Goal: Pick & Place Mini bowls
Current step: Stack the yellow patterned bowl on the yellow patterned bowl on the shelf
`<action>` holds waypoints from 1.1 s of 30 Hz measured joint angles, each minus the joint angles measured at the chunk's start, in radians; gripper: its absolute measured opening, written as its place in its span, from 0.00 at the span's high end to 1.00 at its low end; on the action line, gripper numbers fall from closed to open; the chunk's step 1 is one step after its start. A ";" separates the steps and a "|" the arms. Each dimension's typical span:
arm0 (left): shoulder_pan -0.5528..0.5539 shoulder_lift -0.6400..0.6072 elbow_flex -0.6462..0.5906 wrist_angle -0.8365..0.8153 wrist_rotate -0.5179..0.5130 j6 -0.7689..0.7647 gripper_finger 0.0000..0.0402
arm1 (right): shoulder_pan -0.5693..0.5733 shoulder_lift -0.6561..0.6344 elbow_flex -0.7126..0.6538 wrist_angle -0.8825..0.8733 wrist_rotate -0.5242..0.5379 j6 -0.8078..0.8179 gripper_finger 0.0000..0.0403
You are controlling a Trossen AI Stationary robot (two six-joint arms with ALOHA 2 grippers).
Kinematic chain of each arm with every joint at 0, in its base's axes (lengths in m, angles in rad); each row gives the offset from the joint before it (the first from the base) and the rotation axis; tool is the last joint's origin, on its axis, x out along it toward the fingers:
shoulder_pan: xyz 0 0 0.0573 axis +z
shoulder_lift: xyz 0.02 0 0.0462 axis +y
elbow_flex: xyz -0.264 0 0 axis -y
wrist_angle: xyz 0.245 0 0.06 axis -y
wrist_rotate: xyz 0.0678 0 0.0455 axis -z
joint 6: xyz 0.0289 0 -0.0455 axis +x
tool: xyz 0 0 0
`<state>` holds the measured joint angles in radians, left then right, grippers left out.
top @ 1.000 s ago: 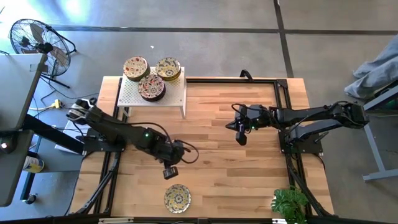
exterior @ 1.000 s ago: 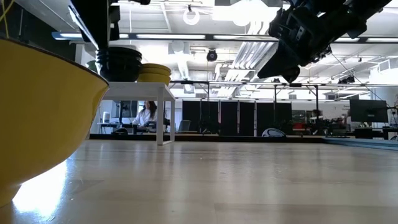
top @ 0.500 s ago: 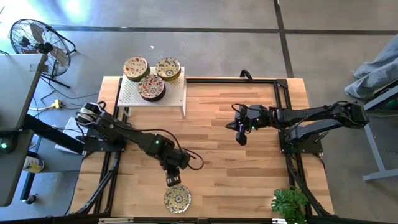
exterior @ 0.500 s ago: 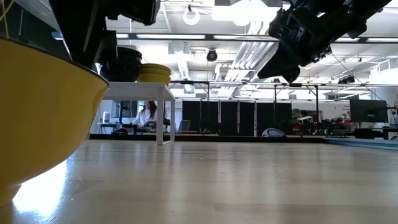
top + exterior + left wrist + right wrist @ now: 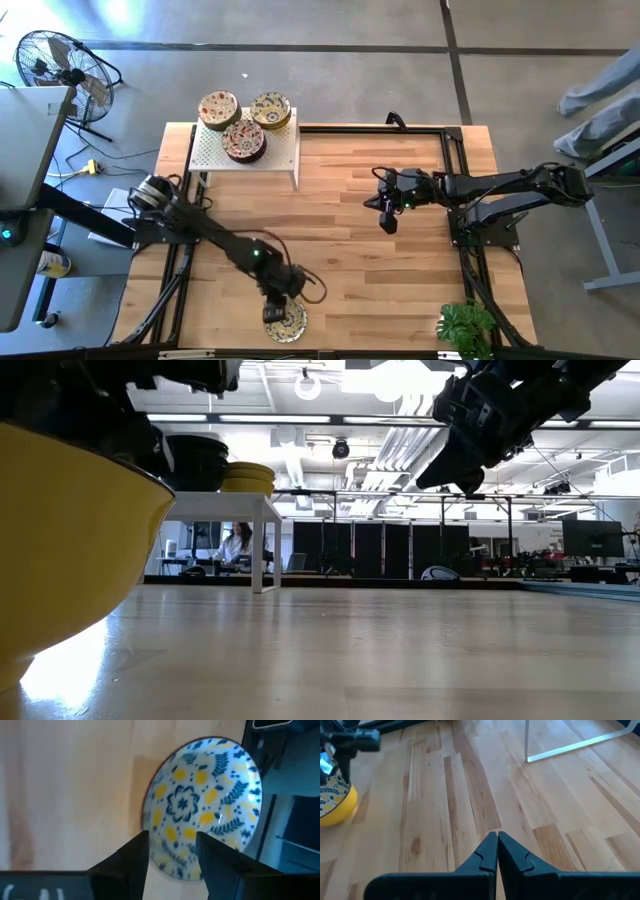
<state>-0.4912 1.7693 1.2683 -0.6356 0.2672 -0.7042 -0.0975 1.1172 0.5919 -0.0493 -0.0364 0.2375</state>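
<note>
Wooden table (image 5: 400, 280) had one mini bowl (image 5: 286, 320) near its front edge w/ the left gripper (image 5: 274, 312) spread over its rim, gripping nothing; a shallow pinch could've tipped it off, right gripper (image 5: 388, 224) shut, idle mid-table.

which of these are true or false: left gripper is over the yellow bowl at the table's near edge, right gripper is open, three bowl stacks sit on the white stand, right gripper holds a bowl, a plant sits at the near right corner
1. The left gripper is over the yellow bowl at the table's near edge. True; its fingers are apart over the rim.
2. The right gripper is open. False: its fingers are pressed together.
3. Three bowl stacks sit on the white stand. True.
4. The right gripper holds a bowl. False: it is empty, above bare table.
5. A plant sits at the near right corner. True.
</note>
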 joint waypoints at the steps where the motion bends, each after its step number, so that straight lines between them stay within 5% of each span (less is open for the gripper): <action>1: -0.005 0.017 0.000 0.017 -0.009 -0.007 0.60 | 0.000 0.000 0.000 -0.003 0.000 0.000 1.00; 20: -0.019 0.075 0.001 0.008 -0.068 -0.027 0.99 | 0.000 0.000 0.000 -0.015 0.000 -0.002 1.00; 33: -0.019 0.032 0.003 -0.040 0.063 -0.034 0.72 | 0.000 0.000 0.000 -0.014 0.001 -0.003 1.00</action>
<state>-0.5102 1.8009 1.2713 -0.6760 0.3300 -0.7383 -0.0975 1.1172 0.5919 -0.0631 -0.0353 0.2348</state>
